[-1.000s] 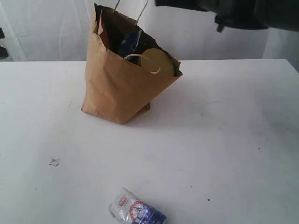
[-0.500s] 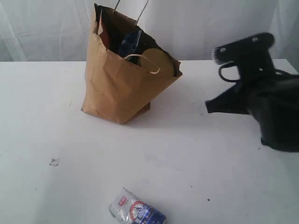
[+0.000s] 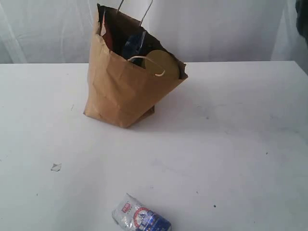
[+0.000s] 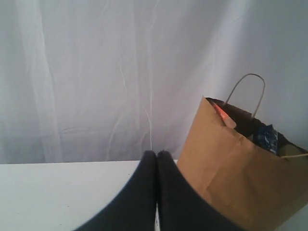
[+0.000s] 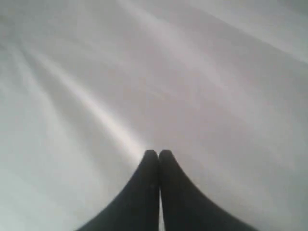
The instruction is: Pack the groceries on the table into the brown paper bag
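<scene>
The table (image 3: 231, 144) is a broad white top, faintly scuffed and flecked with dark specks; a white draped curtain (image 3: 216, 29) closes off the room behind its far edge. The brown paper bag (image 3: 122, 91) stands crumpled at far left of centre, leaning right, with the gold-lidded clear jar (image 3: 162, 63) and the blue-orange spaghetti pack (image 3: 134, 45) showing at its mouth; the small white-blue packet (image 3: 141, 217) lies at the near edge, well apart from the bag; a small white scrap (image 3: 56, 167) sits near left. The left gripper (image 4: 157, 154) is clenched on nothing, high up and well away from the bag; the right gripper (image 5: 158, 153) is likewise clenched and empty, facing white cloth.
</scene>
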`<state>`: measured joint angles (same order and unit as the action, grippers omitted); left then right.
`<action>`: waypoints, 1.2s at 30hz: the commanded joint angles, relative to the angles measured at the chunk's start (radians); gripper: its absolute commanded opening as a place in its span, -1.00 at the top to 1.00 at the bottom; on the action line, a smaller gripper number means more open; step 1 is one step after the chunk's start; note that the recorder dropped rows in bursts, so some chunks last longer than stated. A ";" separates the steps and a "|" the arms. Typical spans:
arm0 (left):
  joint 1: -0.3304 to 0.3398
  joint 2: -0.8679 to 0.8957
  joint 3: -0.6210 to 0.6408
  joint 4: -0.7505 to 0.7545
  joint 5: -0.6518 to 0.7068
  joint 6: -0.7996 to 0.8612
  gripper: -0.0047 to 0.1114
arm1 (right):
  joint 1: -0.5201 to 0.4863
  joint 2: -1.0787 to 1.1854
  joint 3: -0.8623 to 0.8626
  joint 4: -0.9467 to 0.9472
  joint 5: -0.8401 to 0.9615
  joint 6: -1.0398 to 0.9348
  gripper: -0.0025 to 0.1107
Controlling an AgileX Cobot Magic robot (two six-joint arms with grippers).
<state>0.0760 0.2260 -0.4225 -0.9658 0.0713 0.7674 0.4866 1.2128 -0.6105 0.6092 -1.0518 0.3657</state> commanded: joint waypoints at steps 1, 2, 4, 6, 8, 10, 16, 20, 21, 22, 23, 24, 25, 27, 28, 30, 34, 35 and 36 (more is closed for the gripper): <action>-0.031 -0.006 0.003 0.074 0.018 -0.001 0.92 | -0.058 -0.105 -0.110 -0.341 0.621 -0.409 0.96; -0.031 -0.006 0.003 0.097 0.025 -0.001 0.92 | -0.058 -0.119 -0.133 -0.341 0.764 -0.529 0.96; -0.031 -0.006 0.003 0.152 0.057 -0.001 0.92 | -0.058 -0.141 -0.177 -0.341 1.065 -0.778 0.96; -0.031 -0.006 0.005 0.169 0.106 -0.001 0.92 | -0.058 -0.151 -0.206 -0.337 1.288 -0.906 0.96; -0.031 -0.006 0.019 0.161 0.135 -0.011 0.92 | -0.058 -0.148 -0.211 -0.337 1.427 -0.919 0.96; -0.031 -0.006 0.060 0.154 0.136 -0.042 0.92 | -0.056 -0.129 -0.215 -0.337 1.565 -0.919 0.96; -0.031 -0.006 0.248 0.154 -0.008 -0.308 0.92 | -0.037 0.004 -0.215 -0.312 1.890 -0.974 0.96; -0.031 -0.006 0.363 0.154 -0.151 -0.350 0.92 | 0.101 0.125 -0.217 -0.261 1.974 -0.991 0.96; -0.031 -0.006 0.369 0.154 -0.151 -0.350 0.92 | 0.138 0.144 -0.217 -0.256 1.962 -0.991 0.96; -0.048 -0.006 0.369 0.154 -0.151 -0.350 0.92 | 0.205 0.177 -0.222 -0.256 1.936 -0.991 0.96; -0.067 -0.010 0.362 0.154 -0.151 -0.350 0.92 | 0.234 0.193 -0.227 -0.256 1.924 -0.991 0.96; -0.114 -0.027 0.350 0.154 -0.151 -0.348 0.92 | 0.277 0.215 -0.248 -0.256 1.902 -0.991 0.96; -0.138 -0.038 0.339 0.164 -0.151 -0.341 0.92 | 0.299 0.223 -0.261 -0.256 1.889 -0.991 0.96; -0.180 -0.080 0.299 0.220 -0.132 -0.287 0.92 | 0.349 0.236 -0.305 -0.265 1.854 -0.991 0.95; -0.184 -0.107 0.266 0.240 -0.105 -0.245 0.92 | 0.374 0.240 -0.334 -0.270 1.836 -0.991 0.93; -0.182 -0.152 0.236 0.243 -0.071 -0.234 0.92 | 0.391 0.248 -0.369 -0.271 1.831 -0.991 0.75; -0.182 -0.226 0.166 0.243 -0.085 -0.242 0.92 | 0.402 0.288 -0.377 -0.271 1.836 -0.991 0.25; -0.182 -0.226 0.132 0.243 -0.085 -0.190 0.92 | 0.402 0.297 -0.377 -0.271 1.836 -0.991 0.17; -0.182 -0.226 0.109 0.243 -0.079 -0.150 0.92 | 0.402 0.304 -0.377 -0.271 1.834 -0.991 0.16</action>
<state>-0.0973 0.0096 -0.2632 -0.7139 -0.0059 0.5467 0.8854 1.5018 -0.9822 0.3390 0.7811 -0.6132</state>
